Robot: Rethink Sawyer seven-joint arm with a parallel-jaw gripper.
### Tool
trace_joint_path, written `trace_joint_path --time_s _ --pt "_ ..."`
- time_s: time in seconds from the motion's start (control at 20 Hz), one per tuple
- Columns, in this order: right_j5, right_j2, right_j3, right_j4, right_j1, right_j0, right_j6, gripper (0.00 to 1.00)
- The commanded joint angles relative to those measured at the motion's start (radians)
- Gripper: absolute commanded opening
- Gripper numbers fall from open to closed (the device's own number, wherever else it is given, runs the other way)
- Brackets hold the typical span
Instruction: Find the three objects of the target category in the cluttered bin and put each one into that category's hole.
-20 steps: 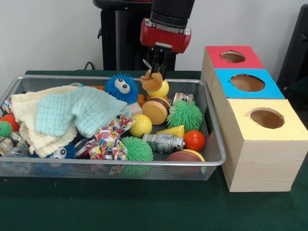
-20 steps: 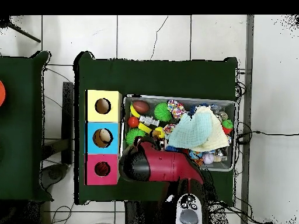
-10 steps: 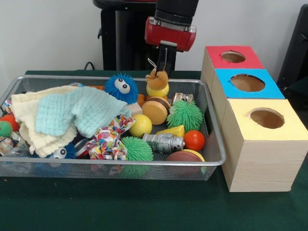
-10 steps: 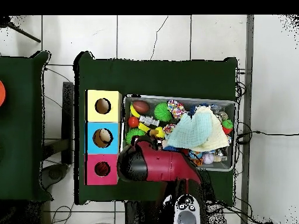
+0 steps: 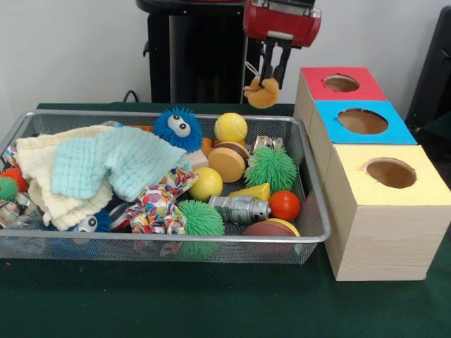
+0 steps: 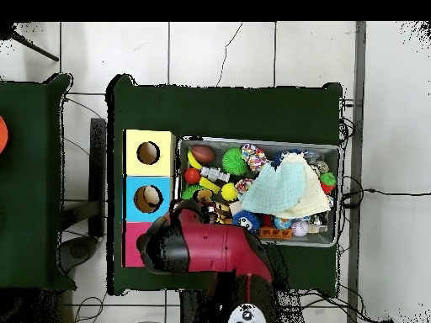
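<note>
While our fingers (image 5: 272, 70) pinch the small orange toy (image 5: 263, 94) aloft, the red box's hole (image 5: 342, 83) lies just beside it, toward the table's edge.

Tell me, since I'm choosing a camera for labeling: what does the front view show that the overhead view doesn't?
Front only: the tool shut on a small orange toy, hanging beside the red-topped box.
Overhead only: something lying inside the blue box's hole, and the arm covering the red box.
Both: the bin with the pale cloths.
</note>
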Motion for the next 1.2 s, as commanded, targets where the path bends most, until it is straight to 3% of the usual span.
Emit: trace_joint_path --time_s 0.05,0.95,1.2 --pt "0.143 0.037 0.095 0.059 -0.062 0.025 0.166 0.00" --pt "-0.024 -0.042 0.257 0.135 -0.061 0.178 0.291 0.00" --pt "-0.111 -0.037 0.310 0.170 -0.021 0.210 0.315 0.00"
